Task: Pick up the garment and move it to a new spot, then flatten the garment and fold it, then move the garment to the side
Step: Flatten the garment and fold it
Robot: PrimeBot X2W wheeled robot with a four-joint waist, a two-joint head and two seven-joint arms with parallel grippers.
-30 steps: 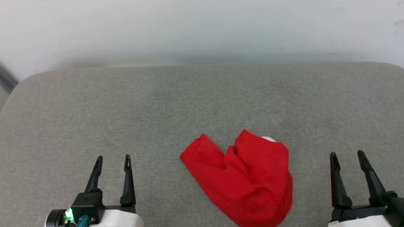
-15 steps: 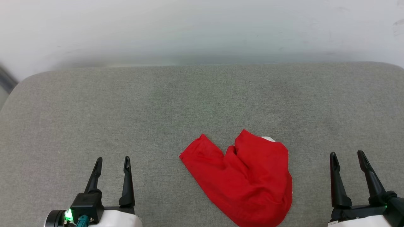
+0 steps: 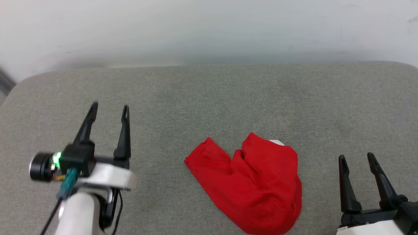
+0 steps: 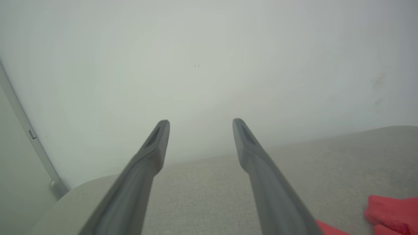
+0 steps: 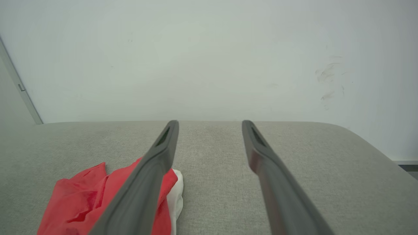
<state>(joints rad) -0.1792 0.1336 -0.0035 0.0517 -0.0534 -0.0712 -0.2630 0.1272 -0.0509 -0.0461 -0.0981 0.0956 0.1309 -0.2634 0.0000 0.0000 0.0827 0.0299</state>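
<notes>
The garment lies crumpled on the grey cushion, plain red side up, with a bit of white cloth peeking out at its far right edge. In the right wrist view the garment sits at the lower left; in the left wrist view a red corner of the garment shows at the lower right. My left gripper is open and raised, well to the left of the garment, holding nothing. My right gripper is open and empty, just right of the garment near the front edge.
The grey fabric cushion spans the whole width, with rounded far corners. A pale wall rises right behind it. A grey strip runs down the wall at the left.
My left arm has lifted and reached forward, fingers still spread. The right gripper and the garment have stayed put; the view has shifted slightly.
</notes>
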